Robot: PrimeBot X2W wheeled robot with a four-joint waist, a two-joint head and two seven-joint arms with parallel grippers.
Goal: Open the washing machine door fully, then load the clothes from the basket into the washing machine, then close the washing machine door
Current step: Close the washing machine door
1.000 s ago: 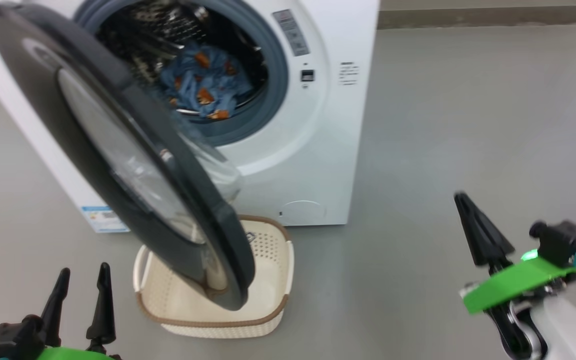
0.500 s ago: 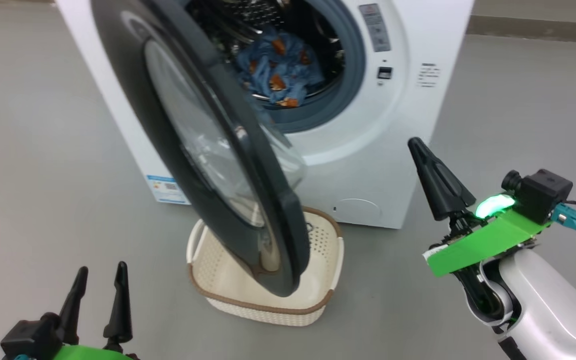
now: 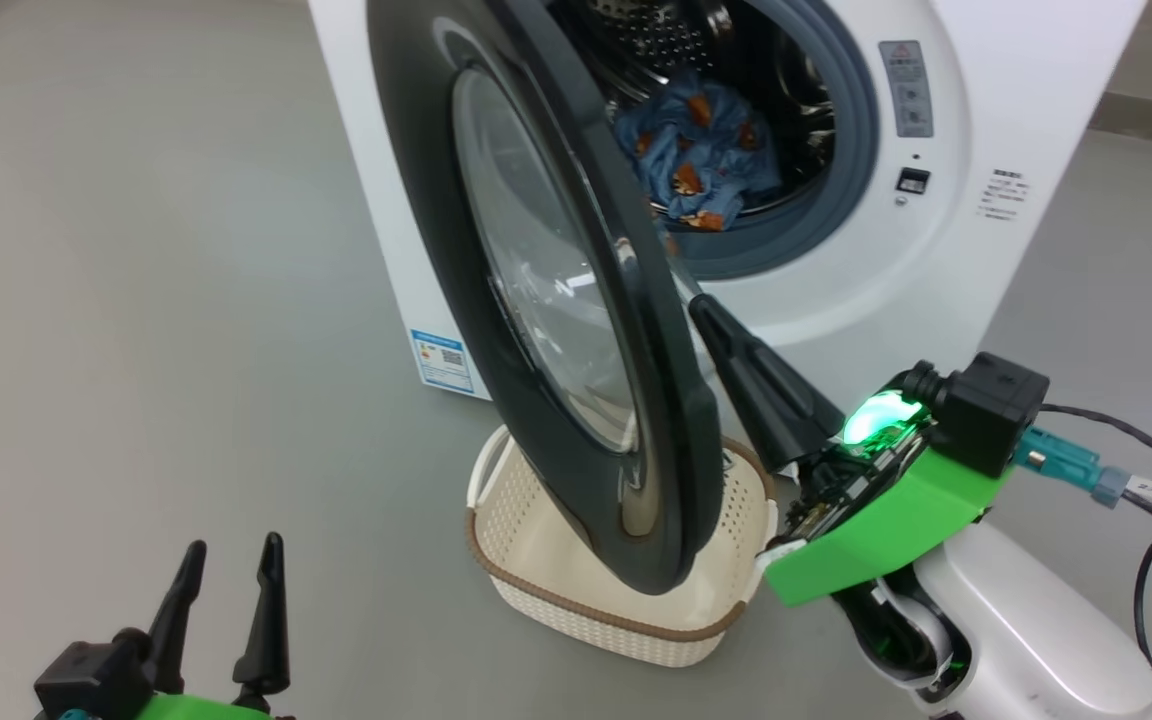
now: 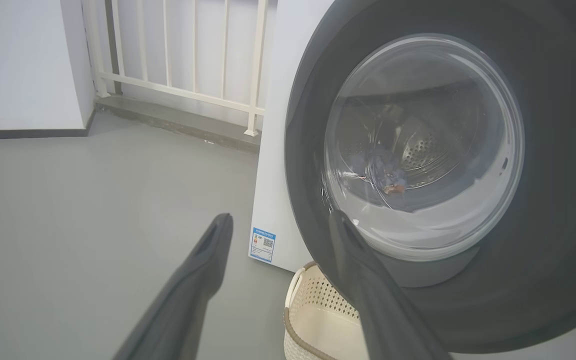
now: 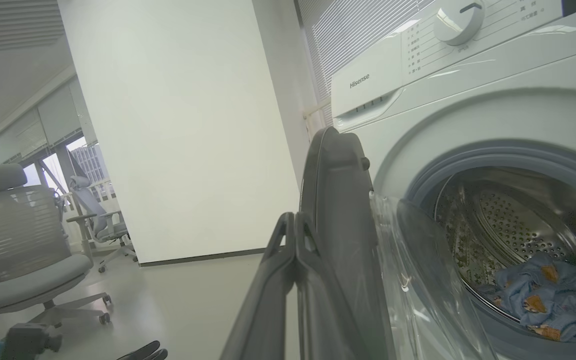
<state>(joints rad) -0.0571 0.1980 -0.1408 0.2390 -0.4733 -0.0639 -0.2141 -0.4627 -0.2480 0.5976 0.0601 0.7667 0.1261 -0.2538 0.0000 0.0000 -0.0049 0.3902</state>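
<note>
Hanging at lower left, the left gripper (image 3: 236, 545) stands wide and empty. The round, glossy black-rimmed washing machine door (image 3: 411, 150) is half open over the cream perforated plastic basket (image 3: 586, 630), which sits empty on the floor. The blue printed clothes (image 3: 701, 150) lie in the drum. The right gripper (image 3: 701, 305), pressed shut, has advanced to the door's free edge, so closing is likely next.
</note>
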